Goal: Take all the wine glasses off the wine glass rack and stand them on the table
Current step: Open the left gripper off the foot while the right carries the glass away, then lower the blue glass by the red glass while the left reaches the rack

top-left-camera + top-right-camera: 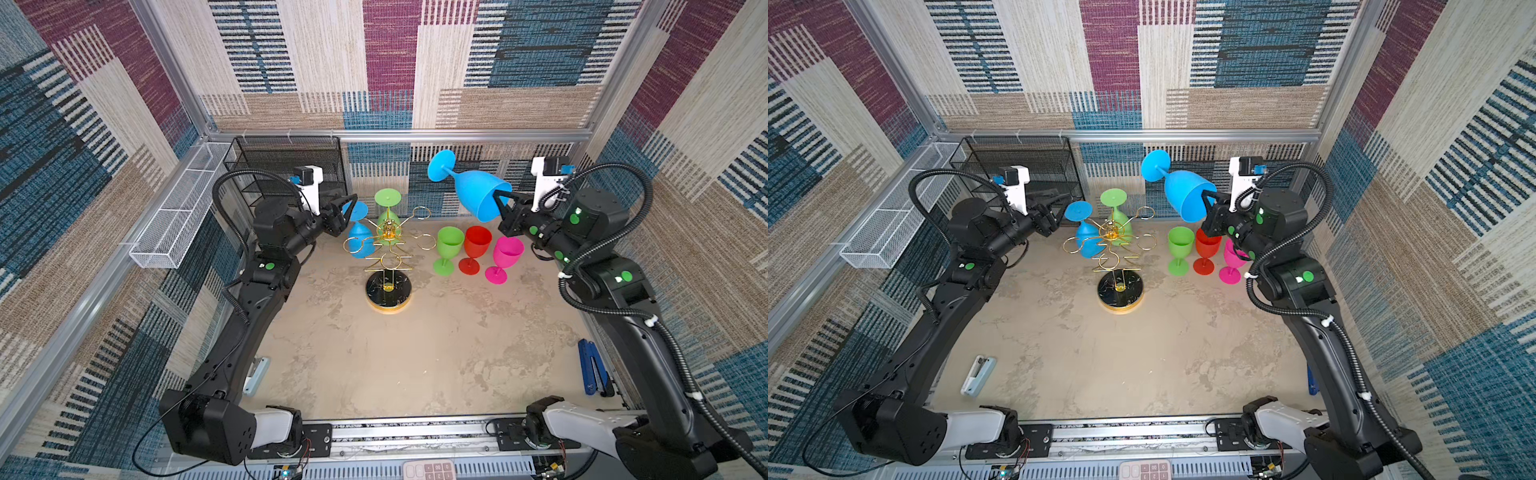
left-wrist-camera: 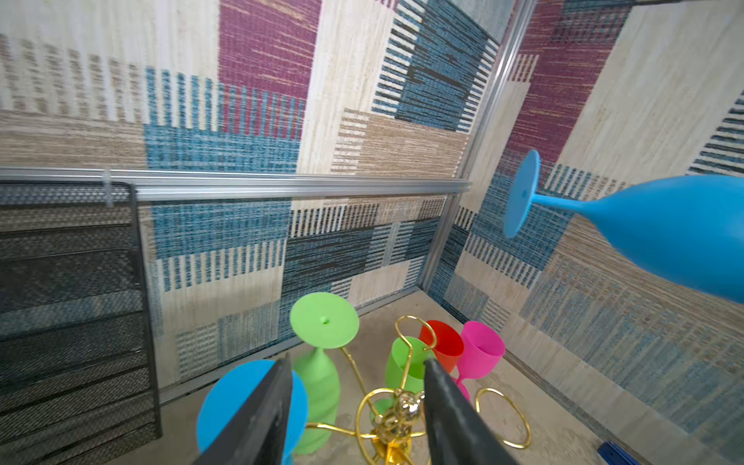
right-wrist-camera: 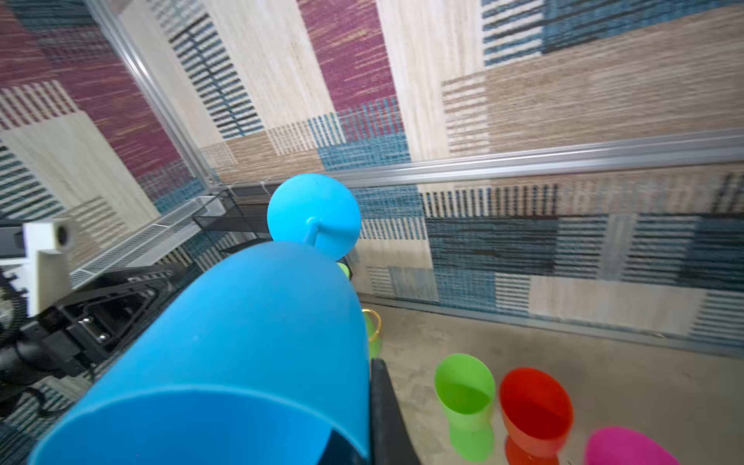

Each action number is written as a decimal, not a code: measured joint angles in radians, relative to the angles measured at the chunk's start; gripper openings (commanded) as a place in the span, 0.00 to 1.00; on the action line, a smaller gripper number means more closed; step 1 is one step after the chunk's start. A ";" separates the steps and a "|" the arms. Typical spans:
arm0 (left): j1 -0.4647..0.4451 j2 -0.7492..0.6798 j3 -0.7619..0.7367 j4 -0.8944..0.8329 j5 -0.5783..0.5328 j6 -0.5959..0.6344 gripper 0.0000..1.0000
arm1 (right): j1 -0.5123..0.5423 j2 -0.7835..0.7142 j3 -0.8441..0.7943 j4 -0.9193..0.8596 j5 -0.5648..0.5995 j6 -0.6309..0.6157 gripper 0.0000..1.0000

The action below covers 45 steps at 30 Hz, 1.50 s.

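Right wrist view: right fingers [image 3: 382, 406] clamped on the rim of the blue wine glass [image 3: 249, 342], held tilted in the air, off the wine glass rack [image 1: 388, 291]. Looks like light, stiff, slick plastic; the stem's probably a safer hold. Left fingers [image 2: 269, 414] spread, empty, by the rack. Bare surface [image 1: 415, 365] up front, red glass [image 1: 476, 245] close underneath.

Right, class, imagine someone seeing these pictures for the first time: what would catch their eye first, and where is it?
First the big blue wine glass, tilted in the air at back right with the right gripper shut on its rim. Next the gold wine glass rack centre-back, a hanging blue glass and a hanging green glass upside down on it. Right of it stand an upright green glass, a red glass and a pink glass.
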 measured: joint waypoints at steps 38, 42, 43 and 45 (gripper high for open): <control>0.301 -0.090 -0.309 0.062 -0.017 -0.083 0.73 | -0.002 0.171 -0.186 -0.599 0.125 0.019 0.00; 0.304 -0.089 -0.311 0.063 0.000 -0.082 0.73 | -0.002 0.238 -0.187 -0.566 0.127 0.011 0.00; 0.305 -0.089 -0.311 0.063 0.000 -0.082 0.73 | -0.002 0.254 -0.187 -0.557 0.127 0.007 0.00; 0.306 -0.089 -0.313 0.063 0.001 -0.079 0.73 | -0.002 0.286 -0.187 -0.540 0.128 0.000 0.00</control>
